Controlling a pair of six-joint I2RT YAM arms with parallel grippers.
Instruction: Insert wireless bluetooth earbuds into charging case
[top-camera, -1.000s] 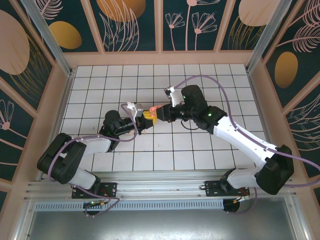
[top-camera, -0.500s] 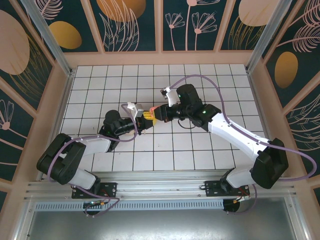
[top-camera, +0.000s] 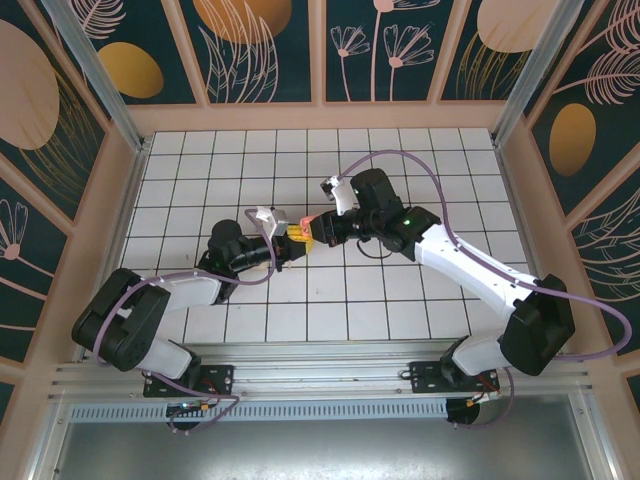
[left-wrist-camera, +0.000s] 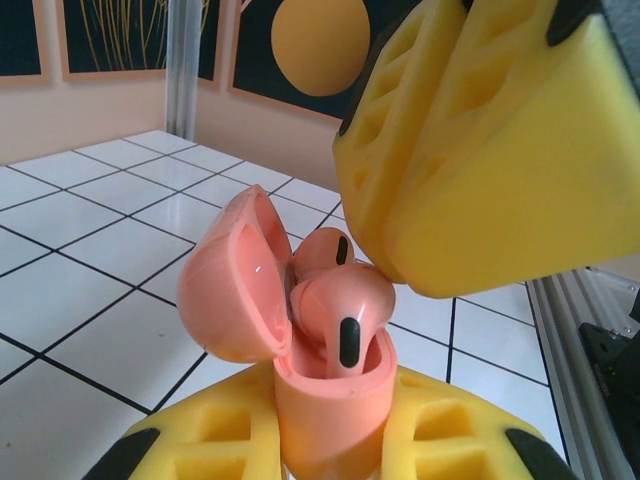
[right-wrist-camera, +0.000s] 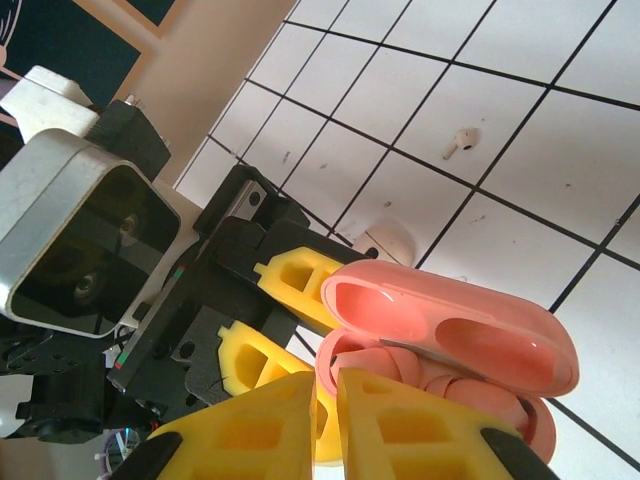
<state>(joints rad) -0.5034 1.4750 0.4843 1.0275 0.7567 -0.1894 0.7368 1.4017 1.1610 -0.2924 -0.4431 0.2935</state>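
Observation:
My left gripper (left-wrist-camera: 330, 445) is shut on the body of a salmon-pink charging case (left-wrist-camera: 330, 400), held upright with its lid (left-wrist-camera: 225, 285) swung open to the left. Two salmon-pink earbuds (left-wrist-camera: 340, 310) stand in the case, heads sticking out above the rim. My right gripper (right-wrist-camera: 328, 400) is nearly shut with nothing between its fingers (left-wrist-camera: 480, 150), and its tips rest over the earbuds' heads. From above, the two grippers (top-camera: 318, 232) meet at the case (top-camera: 305, 220) mid-table. A pale beige earbud (right-wrist-camera: 460, 143) lies loose on a tile.
A pale rounded case (right-wrist-camera: 392, 240) sits on the tiles just behind the left gripper's fingers (right-wrist-camera: 290, 285). The white tiled floor (top-camera: 400, 160) is ringed by low beige walls (top-camera: 320, 115). The left wrist camera housing (right-wrist-camera: 80, 240) is close to the right fingers.
The right gripper has closed further, and its wrist has shifted slightly left and in over the open case. The left arm has held the case still.

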